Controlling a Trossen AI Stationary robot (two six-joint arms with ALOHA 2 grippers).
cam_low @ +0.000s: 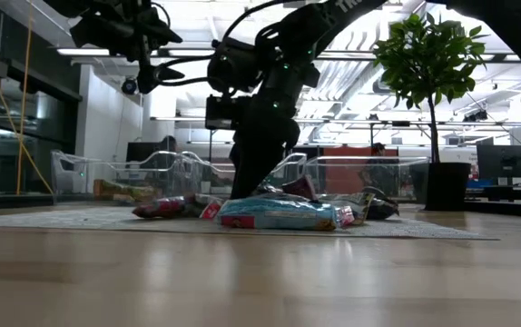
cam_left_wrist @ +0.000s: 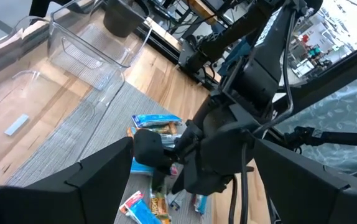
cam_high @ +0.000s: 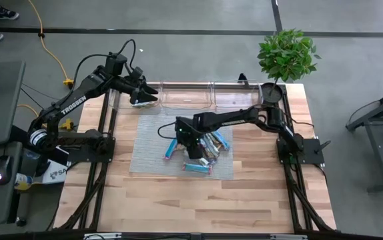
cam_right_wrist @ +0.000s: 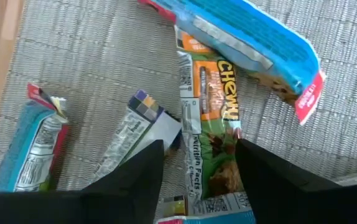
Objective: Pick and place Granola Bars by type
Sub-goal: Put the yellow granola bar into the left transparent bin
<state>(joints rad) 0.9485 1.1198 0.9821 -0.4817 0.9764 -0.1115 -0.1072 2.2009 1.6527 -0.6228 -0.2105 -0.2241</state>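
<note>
Several granola bars lie in a loose pile on the grey mat (cam_high: 148,157). Among them are a blue bar with red ends (cam_right_wrist: 247,40), a second blue bar (cam_right_wrist: 32,146), a silvery bar (cam_right_wrist: 129,137) and a green-and-orange "Chewy" bar (cam_right_wrist: 211,130). My right gripper (cam_right_wrist: 198,149) (cam_high: 193,151) is open and slants down over the pile. Its fingers stand either side of the green bar's near end; I see no touch. My left gripper (cam_high: 145,99) hangs open and empty over the left clear bin (cam_high: 126,100) at the far edge.
A row of clear bins (cam_high: 188,95) lines the mat's far edge. A potted plant (cam_high: 285,57) stands at the table's far right corner. In the low view something lies in the left bin (cam_low: 120,191). Bare wood (cam_high: 198,200) stretches along the near side.
</note>
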